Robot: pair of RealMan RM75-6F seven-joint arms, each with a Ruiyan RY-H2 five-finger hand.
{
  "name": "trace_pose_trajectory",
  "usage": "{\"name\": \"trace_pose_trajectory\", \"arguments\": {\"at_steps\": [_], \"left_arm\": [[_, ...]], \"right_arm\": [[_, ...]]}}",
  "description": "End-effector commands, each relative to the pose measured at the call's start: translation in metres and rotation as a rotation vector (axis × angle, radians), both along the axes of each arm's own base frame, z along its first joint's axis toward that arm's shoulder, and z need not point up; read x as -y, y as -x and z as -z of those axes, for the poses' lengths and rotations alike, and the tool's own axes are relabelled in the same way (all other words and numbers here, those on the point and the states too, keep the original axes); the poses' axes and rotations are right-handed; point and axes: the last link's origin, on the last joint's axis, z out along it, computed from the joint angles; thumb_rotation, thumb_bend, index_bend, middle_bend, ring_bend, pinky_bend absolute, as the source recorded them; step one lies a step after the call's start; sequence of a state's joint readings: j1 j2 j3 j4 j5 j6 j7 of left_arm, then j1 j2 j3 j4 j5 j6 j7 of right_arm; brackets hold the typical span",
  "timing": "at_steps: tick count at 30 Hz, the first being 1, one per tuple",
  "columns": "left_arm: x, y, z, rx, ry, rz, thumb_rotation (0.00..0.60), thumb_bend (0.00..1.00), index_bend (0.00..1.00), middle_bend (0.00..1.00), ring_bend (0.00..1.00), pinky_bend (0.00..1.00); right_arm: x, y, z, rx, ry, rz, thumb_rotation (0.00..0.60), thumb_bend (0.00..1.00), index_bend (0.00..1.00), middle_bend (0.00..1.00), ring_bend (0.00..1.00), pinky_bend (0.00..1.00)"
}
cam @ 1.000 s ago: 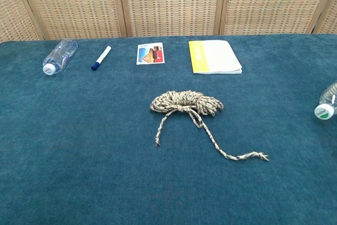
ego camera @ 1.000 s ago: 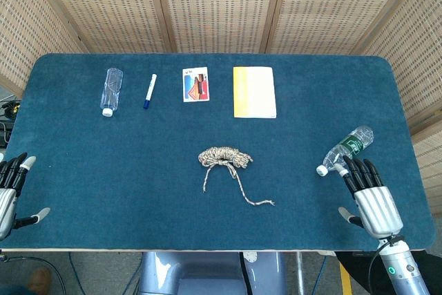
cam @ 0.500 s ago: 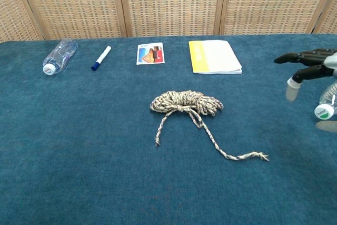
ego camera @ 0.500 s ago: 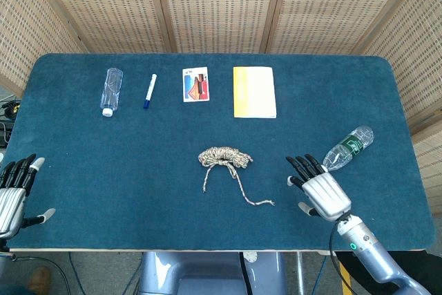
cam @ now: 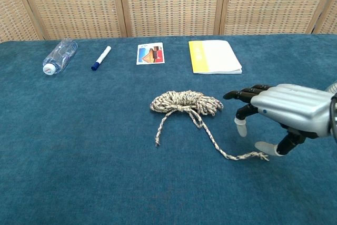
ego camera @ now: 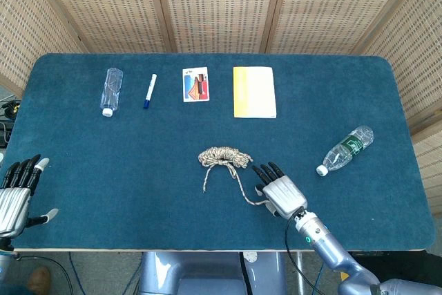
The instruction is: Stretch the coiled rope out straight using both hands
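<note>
The coiled rope (ego camera: 225,157) (cam: 185,101) lies in a beige bundle at the table's middle, with two loose tails running toward the near edge. The longer tail ends at a frayed tip (cam: 258,155). My right hand (ego camera: 279,191) (cam: 287,111) hovers palm down over that tip, fingers spread and holding nothing; the thumb is close to the tail's end. My left hand (ego camera: 17,195) stays at the table's near left edge, fingers apart and empty, seen only in the head view.
Along the far side lie a clear bottle (ego camera: 110,90), a blue marker (ego camera: 149,90), a picture card (ego camera: 195,84) and a yellow booklet (ego camera: 254,91). A second bottle (ego camera: 344,149) lies at the right of the blue table (ego camera: 103,164).
My right hand has swept left from beside the right bottle to above the rope's long tail end. The left hand has barely shifted. The rope has not moved.
</note>
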State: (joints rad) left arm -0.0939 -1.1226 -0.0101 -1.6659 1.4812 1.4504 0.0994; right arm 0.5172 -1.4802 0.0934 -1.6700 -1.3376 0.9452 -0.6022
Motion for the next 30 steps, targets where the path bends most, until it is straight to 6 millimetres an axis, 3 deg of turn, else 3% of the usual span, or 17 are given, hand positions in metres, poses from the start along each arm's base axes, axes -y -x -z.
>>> {"name": "trace_pose_trajectory", "arguments": {"at_steps": [1,9,16,21,30], "left_arm": [[0.000,0.000,-0.001,0.003,-0.003,-0.003,0.600,0.00,0.00,0.00,0.00,0.00],[0.000,0.000,0.000,0.005,0.002,-0.001,0.600,0.00,0.00,0.00,0.00,0.00],[0.000,0.000,0.001,0.005,0.007,-0.001,0.600,0.00,0.00,0.00,0.00,0.00],[0.000,-0.001,0.001,0.005,0.009,0.001,0.600,0.00,0.00,0.00,0.00,0.00],[0.000,-0.001,0.001,0.008,0.011,0.002,0.600,0.00,0.00,0.00,0.00,0.00]], "right_arm": [[0.002,0.000,0.015,-0.031,-0.006,0.005,0.600,0.39,0.43,0.00,0.00,0.00],[-0.001,0.005,0.032,-0.064,-0.019,0.012,0.600,0.39,0.44,0.00,0.00,0.00],[-0.006,0.007,0.036,-0.055,-0.006,0.002,0.600,0.39,0.45,0.00,0.00,0.00],[-0.006,0.006,0.038,-0.043,0.000,-0.003,0.600,0.39,0.52,0.00,0.00,0.00],[-0.005,0.010,0.042,-0.036,0.010,-0.003,0.600,0.39,0.53,0.00,0.00,0.00]]}}
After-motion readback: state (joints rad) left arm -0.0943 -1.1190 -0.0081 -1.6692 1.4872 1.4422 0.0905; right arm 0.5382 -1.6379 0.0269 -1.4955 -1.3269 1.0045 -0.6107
